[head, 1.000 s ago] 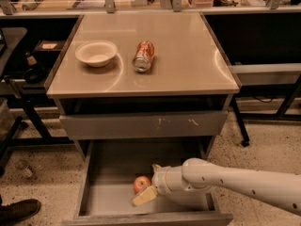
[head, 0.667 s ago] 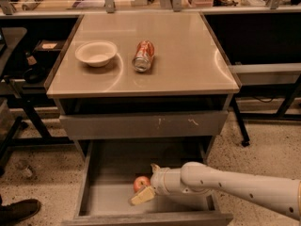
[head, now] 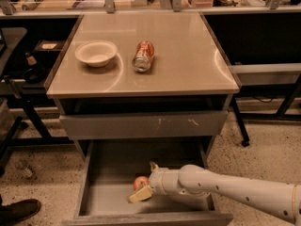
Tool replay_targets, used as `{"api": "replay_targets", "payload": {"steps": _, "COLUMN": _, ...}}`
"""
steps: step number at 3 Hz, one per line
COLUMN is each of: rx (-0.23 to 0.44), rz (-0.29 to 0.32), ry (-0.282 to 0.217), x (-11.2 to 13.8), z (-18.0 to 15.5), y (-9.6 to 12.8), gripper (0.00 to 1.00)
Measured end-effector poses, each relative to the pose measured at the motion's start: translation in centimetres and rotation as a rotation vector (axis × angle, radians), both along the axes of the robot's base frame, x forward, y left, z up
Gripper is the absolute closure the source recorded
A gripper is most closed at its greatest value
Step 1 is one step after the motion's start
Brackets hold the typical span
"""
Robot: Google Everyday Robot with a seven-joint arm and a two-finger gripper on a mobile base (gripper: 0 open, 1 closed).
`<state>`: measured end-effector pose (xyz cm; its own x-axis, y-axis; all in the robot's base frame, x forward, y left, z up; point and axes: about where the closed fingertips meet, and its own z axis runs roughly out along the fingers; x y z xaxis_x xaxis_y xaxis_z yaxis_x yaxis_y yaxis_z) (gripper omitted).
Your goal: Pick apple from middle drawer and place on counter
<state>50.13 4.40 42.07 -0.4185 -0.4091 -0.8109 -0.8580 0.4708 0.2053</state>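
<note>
Still, as before, hand (head: 144, 183) at apple (head: 139, 180) in middle drawer (head: 107, 197)

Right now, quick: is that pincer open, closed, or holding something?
Pincer: down in the middle drawer, right at the apple; open, not gripping.

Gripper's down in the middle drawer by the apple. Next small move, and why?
Probably close the gripper on the apple. Its fingers appear to sit either side of the apple on the middle drawer floor, with a gap showing, so it looks not yet gripped; lifting to the counter comes after.
</note>
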Motion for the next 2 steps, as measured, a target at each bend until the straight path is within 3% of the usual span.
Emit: {"api": "replay_targets", "payload": {"steps": 2, "rx": 0.008, "rz": -0.02, "ry": 0.01, "x": 0.83, "z": -3.22, "y": 0.46, "gripper": 0.0}}
